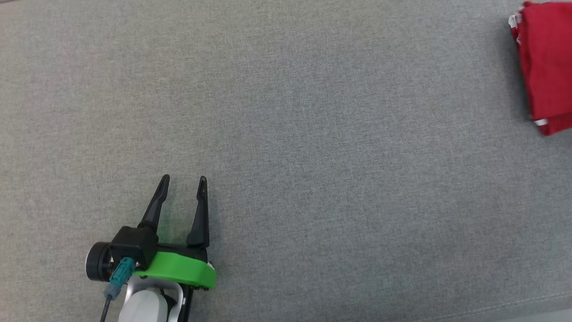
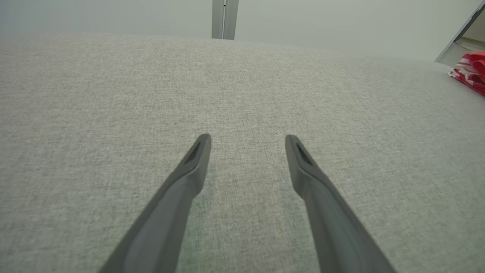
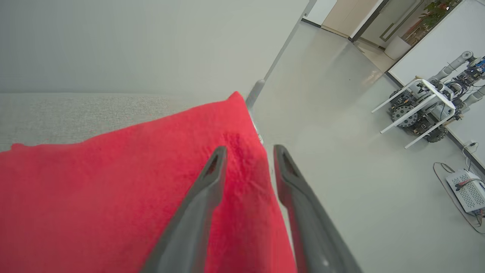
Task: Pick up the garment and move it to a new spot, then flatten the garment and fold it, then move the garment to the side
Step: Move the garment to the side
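The garment (image 1: 547, 67) is red with white trim and lies folded at the far right of the grey fabric table (image 1: 313, 134), cut off by the picture's right edge. In the left wrist view the garment (image 2: 471, 72) is a small red patch far to the right. My left gripper (image 1: 184, 179) rests low at the lower left, open and empty; its fingers (image 2: 248, 137) spread over bare cloth. My right gripper (image 3: 250, 148) hovers over the garment's (image 3: 113, 182) right edge at the table's rim, fingers apart, with nothing pinched between them.
The table's front seam and edge (image 1: 514, 306) run along the lower right. Beyond the garment the pale floor (image 3: 341, 151) drops away. Another wheeled robot (image 3: 424, 110) and a cabled device (image 3: 468, 189) stand there. A grey post (image 2: 224, 19) rises behind the table.
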`<state>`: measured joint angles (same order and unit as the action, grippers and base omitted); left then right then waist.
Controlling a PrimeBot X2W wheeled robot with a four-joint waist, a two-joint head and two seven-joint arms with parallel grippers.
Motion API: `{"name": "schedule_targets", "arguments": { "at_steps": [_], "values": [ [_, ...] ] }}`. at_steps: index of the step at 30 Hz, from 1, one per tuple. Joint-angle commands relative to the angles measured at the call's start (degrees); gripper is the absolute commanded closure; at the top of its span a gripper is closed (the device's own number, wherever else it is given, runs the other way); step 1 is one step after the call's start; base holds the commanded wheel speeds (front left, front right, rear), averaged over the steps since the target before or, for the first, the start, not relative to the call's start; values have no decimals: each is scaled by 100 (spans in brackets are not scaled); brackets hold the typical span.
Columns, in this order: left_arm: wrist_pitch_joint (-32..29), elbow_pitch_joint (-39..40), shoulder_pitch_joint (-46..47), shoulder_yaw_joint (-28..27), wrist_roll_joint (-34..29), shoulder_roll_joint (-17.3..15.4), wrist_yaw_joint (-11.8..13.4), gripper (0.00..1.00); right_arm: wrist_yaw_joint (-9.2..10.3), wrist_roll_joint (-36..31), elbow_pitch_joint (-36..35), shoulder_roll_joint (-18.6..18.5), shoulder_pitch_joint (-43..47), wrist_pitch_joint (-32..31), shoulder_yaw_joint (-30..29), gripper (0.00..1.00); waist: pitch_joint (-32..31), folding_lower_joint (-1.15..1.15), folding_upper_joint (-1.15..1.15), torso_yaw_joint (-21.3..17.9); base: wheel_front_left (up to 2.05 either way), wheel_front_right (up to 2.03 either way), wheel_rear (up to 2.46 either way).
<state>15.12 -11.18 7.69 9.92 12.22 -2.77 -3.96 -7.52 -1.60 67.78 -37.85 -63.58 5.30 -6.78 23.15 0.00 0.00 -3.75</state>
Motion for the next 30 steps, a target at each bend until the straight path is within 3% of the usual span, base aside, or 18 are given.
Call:
{"name": "schedule_targets", "arguments": {
  "at_steps": [1, 7, 15, 24, 30],
  "values": [
    [0, 31, 113, -1, -43, -25, -16, 0, 7, -149, -18, 61, 27, 137, -111, 0, 13, 0, 0, -31, 0, 0, 0],
    [0, 27, 131, -17, -68, -25, -37, 0, 7, -682, -129, 488, 116, 478, -619, 0, -9, 0, 0, -120, 0, 0, 0],
    [-1, 12, 140, -90, -18, -25, -38, 0, 7, -1013, -328, 1045, 68, 796, -712, 0, -194, 0, 0, -187, 0, 0, 0],
    [-1, -45, 301, -333, 98, -30, -71, 0, 6, -583, -500, 1684, 4, 983, 158, 0, -720, 0, 0, -182, 0, 0, 0],
    [-1, -117, 282, -667, 316, -27, 78, 0, 7, 101, -981, 2097, 425, 988, 1030, 0, -1268, 0, 0, -192, 0, 0, 0]
  ]
}}
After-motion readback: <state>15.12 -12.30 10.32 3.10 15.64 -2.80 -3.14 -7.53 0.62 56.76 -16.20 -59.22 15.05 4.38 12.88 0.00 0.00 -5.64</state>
